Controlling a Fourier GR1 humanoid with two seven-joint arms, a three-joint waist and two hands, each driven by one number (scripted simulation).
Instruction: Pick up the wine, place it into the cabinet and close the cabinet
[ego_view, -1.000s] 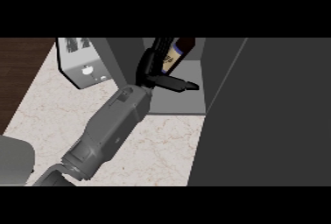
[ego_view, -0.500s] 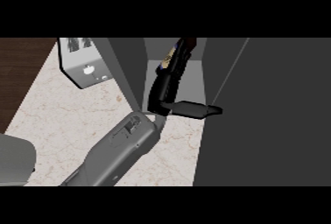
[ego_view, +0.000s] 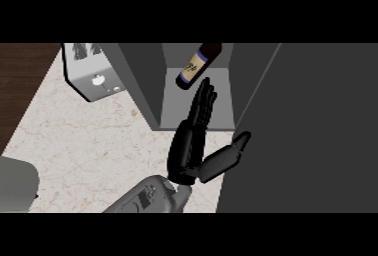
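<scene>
The wine bottle (ego_view: 196, 62), dark with a cream label, stands inside the open cabinet (ego_view: 142, 85) near its back and looks tilted from above. My left hand (ego_view: 189, 145) reaches into the cabinet's opening with its fingers straight and open. Its fingertips (ego_view: 206, 89) end just beside the bottle's lower end, and I cannot tell whether they touch it. The thumb (ego_view: 227, 156) sticks out to the right, against the dark cabinet door (ego_view: 310, 125). Nothing is held. My right hand does not show.
A grey appliance (ego_view: 91, 75) stands on the marble counter (ego_view: 81, 145) left of the cabinet's side wall. A light grey object (ego_view: 15, 184) sits at the lower left edge. Dark wood (ego_view: 22, 75) borders the counter at the upper left.
My left hand was curled at the bottle, then drew back. Now its fingers are stretched straight forward beside the bottle, which stays in the cabinet.
</scene>
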